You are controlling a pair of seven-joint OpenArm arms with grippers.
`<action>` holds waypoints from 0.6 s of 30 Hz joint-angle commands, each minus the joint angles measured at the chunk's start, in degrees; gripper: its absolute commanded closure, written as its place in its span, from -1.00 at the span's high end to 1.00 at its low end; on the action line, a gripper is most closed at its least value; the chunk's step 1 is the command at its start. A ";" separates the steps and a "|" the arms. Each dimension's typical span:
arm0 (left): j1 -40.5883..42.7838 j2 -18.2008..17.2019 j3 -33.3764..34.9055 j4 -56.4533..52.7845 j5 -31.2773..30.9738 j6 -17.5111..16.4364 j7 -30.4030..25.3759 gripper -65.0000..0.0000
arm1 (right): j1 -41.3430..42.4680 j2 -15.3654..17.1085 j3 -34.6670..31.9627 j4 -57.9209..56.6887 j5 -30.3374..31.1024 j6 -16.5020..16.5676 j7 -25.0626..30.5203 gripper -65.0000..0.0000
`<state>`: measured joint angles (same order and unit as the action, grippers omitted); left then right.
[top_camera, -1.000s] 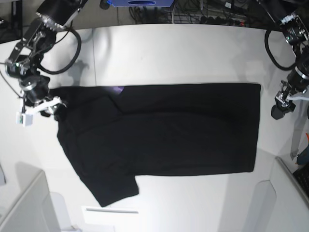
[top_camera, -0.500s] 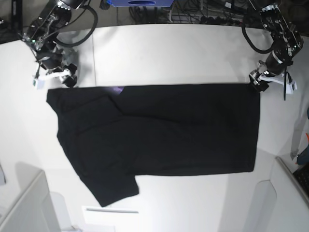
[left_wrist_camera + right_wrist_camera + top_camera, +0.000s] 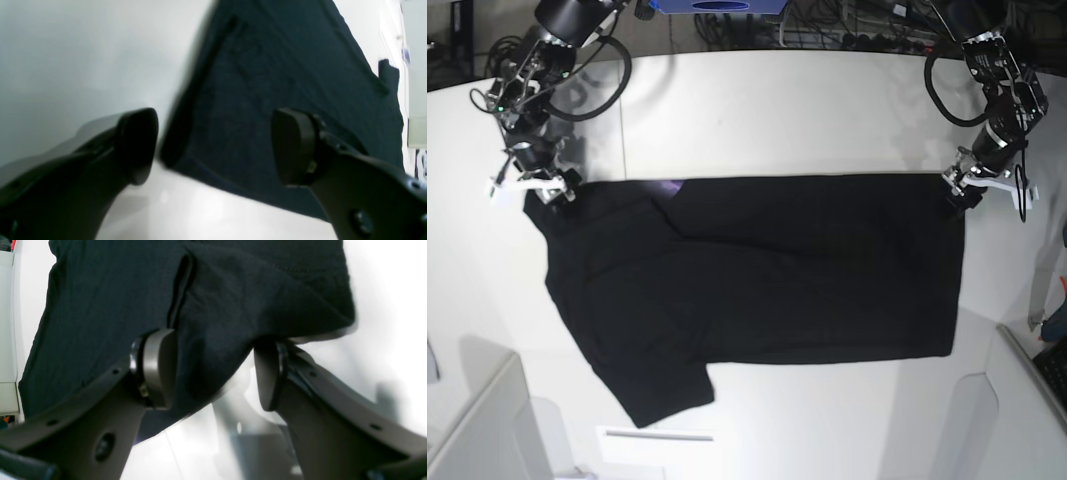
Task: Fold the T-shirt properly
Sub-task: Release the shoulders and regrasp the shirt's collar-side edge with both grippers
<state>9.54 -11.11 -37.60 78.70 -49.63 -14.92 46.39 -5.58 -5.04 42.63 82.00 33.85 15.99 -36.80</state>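
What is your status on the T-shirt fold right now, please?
Left gripper open, jaws astride the hem corner. Right gripper open around a far-edge fold. T-shirt flat on table. Nothing in the way.

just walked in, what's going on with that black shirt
A two-armed robot is working on a black T-shirt spread flat on a white table. Each hand sits at a far corner of it: the left hand open over the hem corner, the right hand open around the shoulder edge. Neither has closed on the cloth.
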 commanded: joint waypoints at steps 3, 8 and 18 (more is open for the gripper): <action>0.70 0.35 0.99 -1.99 2.46 1.77 3.06 0.56 | 0.53 0.16 0.14 -0.55 -2.42 -1.97 -2.46 0.07; 0.61 0.17 3.80 -2.70 2.46 1.77 3.06 0.17 | 0.97 0.95 0.23 -3.27 -2.15 -1.97 -2.28 0.05; 0.88 -1.94 5.30 -2.70 2.11 1.51 3.15 -1.00 | 1.14 0.95 0.31 -6.00 -1.98 -1.61 3.17 -1.00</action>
<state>9.74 -12.32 -32.18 76.20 -50.81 -15.07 46.87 -4.03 -3.88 42.92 75.83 34.13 15.84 -30.37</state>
